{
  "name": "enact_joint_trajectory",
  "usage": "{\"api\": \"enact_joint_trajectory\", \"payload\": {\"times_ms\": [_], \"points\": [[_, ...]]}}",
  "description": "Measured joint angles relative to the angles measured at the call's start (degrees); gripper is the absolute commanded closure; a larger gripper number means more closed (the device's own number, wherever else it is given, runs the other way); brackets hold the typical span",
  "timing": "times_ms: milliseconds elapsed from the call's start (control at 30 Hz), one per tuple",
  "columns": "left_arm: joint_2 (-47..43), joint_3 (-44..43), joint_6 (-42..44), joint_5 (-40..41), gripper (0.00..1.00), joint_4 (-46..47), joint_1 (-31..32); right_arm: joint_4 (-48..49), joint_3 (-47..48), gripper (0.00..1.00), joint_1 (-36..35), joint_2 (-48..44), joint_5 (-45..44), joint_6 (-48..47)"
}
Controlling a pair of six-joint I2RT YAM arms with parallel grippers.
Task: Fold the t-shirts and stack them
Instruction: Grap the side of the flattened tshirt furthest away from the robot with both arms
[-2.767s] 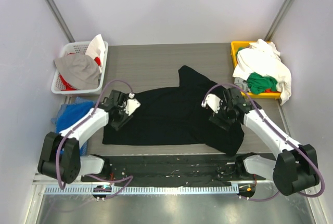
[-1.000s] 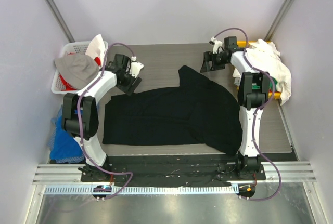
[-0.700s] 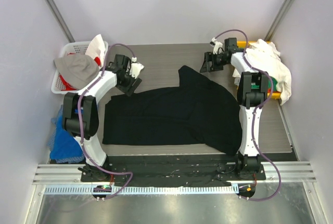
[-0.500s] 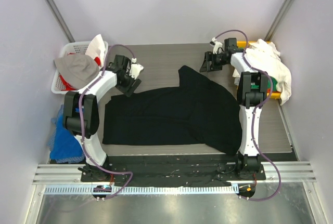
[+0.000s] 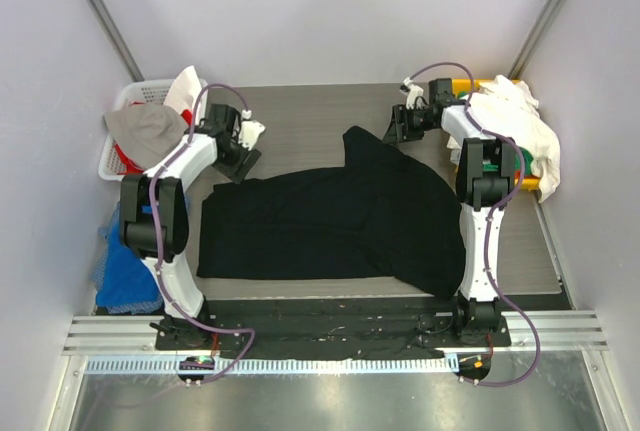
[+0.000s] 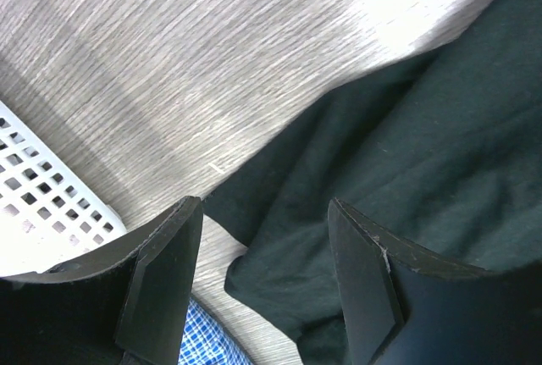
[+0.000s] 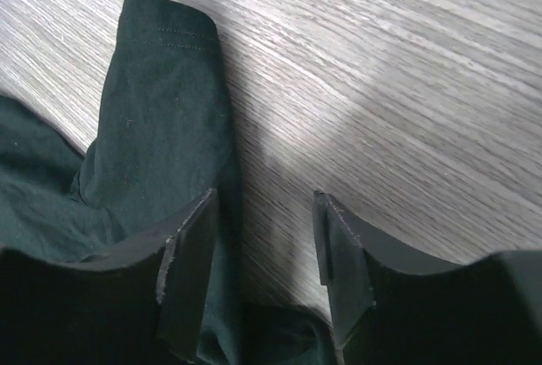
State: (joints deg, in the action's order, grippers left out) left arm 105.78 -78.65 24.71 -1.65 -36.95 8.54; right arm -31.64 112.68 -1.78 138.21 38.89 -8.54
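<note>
A large black t-shirt [image 5: 335, 221] lies spread on the grey table, one sleeve [image 5: 362, 143] pointing to the back. My left gripper [image 5: 238, 159] is open and empty over the shirt's back left corner [image 6: 279, 272]. My right gripper [image 5: 395, 133] is open and empty beside the sleeve's end [image 7: 165, 94], with the shirt's edge and some bare table between the jaws. White and green t-shirts [image 5: 505, 136] are piled on the yellow bin at the right.
A white basket [image 5: 125, 166] with grey, white and red cloth stands at the back left. A blue checked cloth [image 5: 125, 251] lies on the table's left edge and also shows in the left wrist view [image 6: 199, 352]. A yellow bin [image 5: 458, 87] stands at the back right.
Both arms have swung from the shirt's middle out to its back corners. In the last second the left gripper shifted slightly left and the right gripper edged toward the sleeve.
</note>
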Motion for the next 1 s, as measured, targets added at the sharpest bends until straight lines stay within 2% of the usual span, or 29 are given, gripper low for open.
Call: {"api": "enact_joint_trajectory", "payload": {"times_ms": [267,433,633,733,767,833,867,1000], "points": [[1.1,-0.2,0.9,0.3,0.35,0.0,-0.9,0.3,-1.8,0.47,-0.2,-0.9,0.5,-0.4],[2.0,-0.7,1.3,0.5,0.35,-0.1,-1.7,0.2,-2.7,0.37,-0.4,-1.6,1.5,-0.5],[2.2,-1.0,1.3,0.5,0.35,-0.2,-1.9,-0.3,-3.6,0.40,-0.7,-2.1,2.4,-0.5],[2.3,-1.0,1.4,0.5,0.36,-0.2,-1.9,-0.5,-4.4,0.48,-0.9,-2.6,2.3,-0.6],[2.3,-1.0,1.5,0.5,0.36,-0.2,-1.9,-0.6,-4.7,0.63,-1.0,-2.6,2.3,-0.7],[2.3,-1.0,1.5,0.6,0.36,-0.2,-1.9,-0.6,-4.9,0.76,-1.1,-2.6,2.1,-1.1],[2.3,-1.0,1.5,0.6,0.36,-0.2,-1.9,-0.9,-5.0,0.86,-1.1,-2.6,1.8,-1.2],[2.3,-1.0,1.7,0.6,0.36,-0.2,-1.9,-2.2,-5.6,0.92,-1.3,-2.6,0.9,-1.4]]}}
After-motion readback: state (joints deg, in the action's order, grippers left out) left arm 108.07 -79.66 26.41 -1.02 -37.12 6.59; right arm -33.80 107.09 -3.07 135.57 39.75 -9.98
